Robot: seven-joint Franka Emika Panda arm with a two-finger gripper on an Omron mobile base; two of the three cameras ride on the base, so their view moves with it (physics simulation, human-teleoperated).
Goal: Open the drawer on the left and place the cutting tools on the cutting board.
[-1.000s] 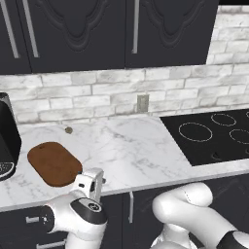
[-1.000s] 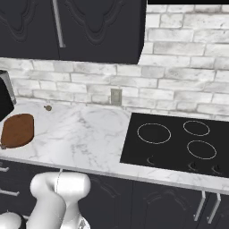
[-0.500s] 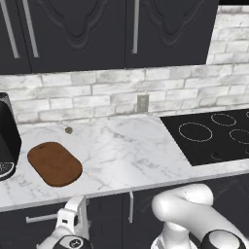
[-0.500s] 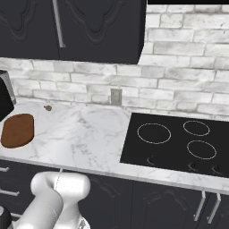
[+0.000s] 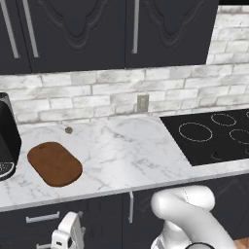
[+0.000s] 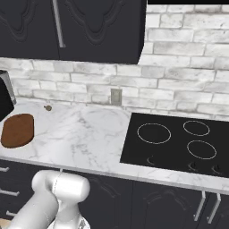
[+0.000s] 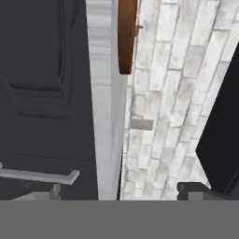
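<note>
Left base view: the cutting board [image 5: 54, 164] lies flat on the white marble bench [image 5: 126, 155], toward its left end. A black appliance [image 5: 7, 138] stands just to the left of the board at the frame edge. A small round brownish object [image 5: 68, 130] sits on the bench behind the board, near the brick wall. A wall outlet [image 5: 142, 103] is set in the brick above the bench, and a black cooktop [image 5: 214, 138] occupies the right part of the bench. Below the bench edge, the drawer [image 5: 44, 221] shows its flat black front with a short horizontal silver handle [image 5: 43, 218] — the front sits flush with the neighbouring cabinet fronts (closed). The white hand of the arm is low at the bottom edge, in front of this drawer.

Right base view: the cutting board [image 6: 18, 130] lies at the far left of the bench [image 6: 85, 134], with nothing resting on it. The cooktop [image 6: 179, 145] is well apart from it, to the right.

Hand view (rolled sideways): the end effector [image 7: 116, 191] has its two dark tips spread wide apart and grips nothing. The silver handle [image 7: 39, 176] lies near one tip — contact cannot be determined. The cutting board [image 7: 127, 35] appears edge-on at the top.
</note>
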